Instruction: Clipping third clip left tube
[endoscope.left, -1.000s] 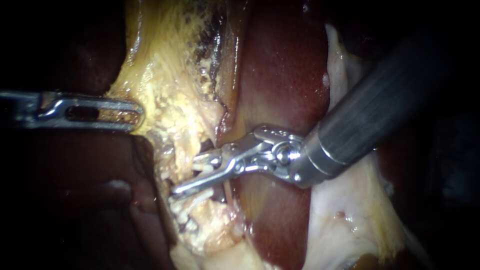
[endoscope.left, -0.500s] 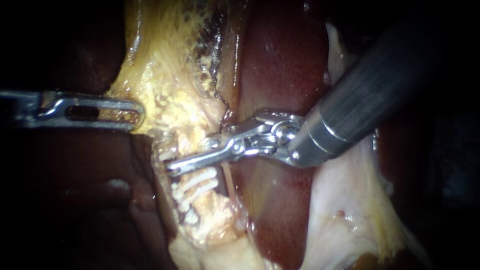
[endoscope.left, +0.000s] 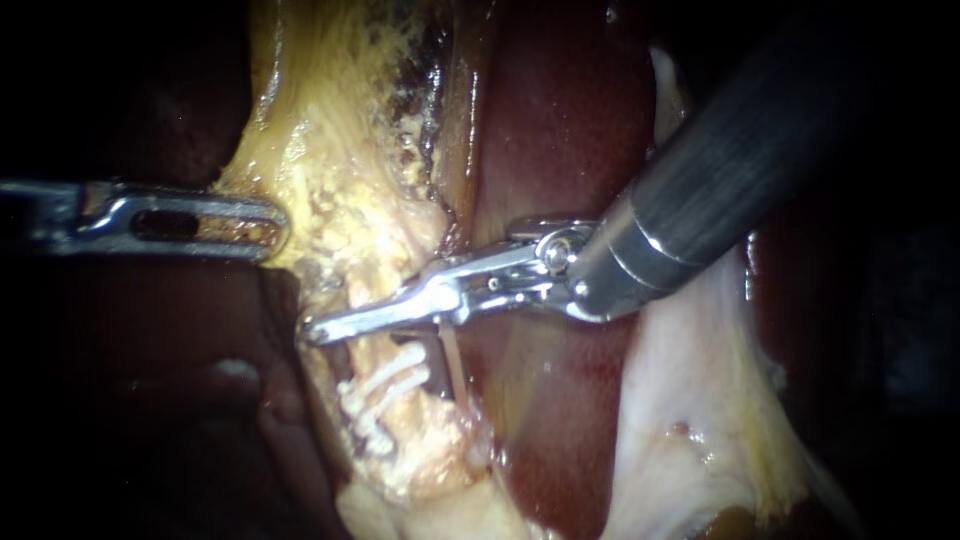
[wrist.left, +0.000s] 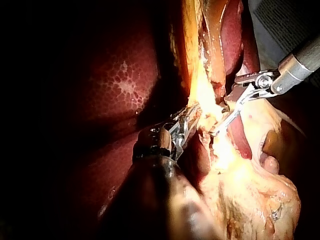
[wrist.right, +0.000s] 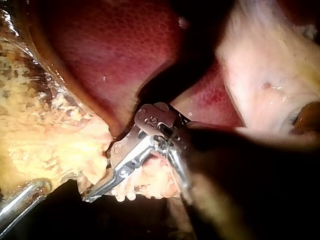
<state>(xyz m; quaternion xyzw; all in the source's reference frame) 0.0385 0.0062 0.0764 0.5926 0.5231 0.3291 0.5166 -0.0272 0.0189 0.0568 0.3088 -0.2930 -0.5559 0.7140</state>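
My right instrument (endoscope.left: 315, 328) comes in from the upper right. Its long jaws are open around the left tube (endoscope.left: 375, 345), just above two white clips (endoscope.left: 385, 385) that sit on that tube. Only one jaw shows clearly; the other is behind the yellow tissue. In the right wrist view the jaws (wrist.right: 95, 194) press into the same yellow lump. My left instrument (endoscope.left: 272, 230) is shut on the yellow fatty tissue (endoscope.left: 330, 190) and holds it out to the left. The left wrist view shows its jaws (wrist.left: 191, 114) biting that tissue, with the right instrument (wrist.left: 218, 131) beside it.
Dark red liver (endoscope.left: 560, 130) lies behind and under the right instrument's wrist. Pale whitish tissue (endoscope.left: 690, 400) spreads at the lower right. A thin pale strand (endoscope.left: 452, 360) runs down just right of the clips. More liver (wrist.left: 120, 85) fills the left wrist view.
My right instrument has moved up and to the left along the tube, from over the clips to just above them, and its jaws are still open. The left instrument has held still.
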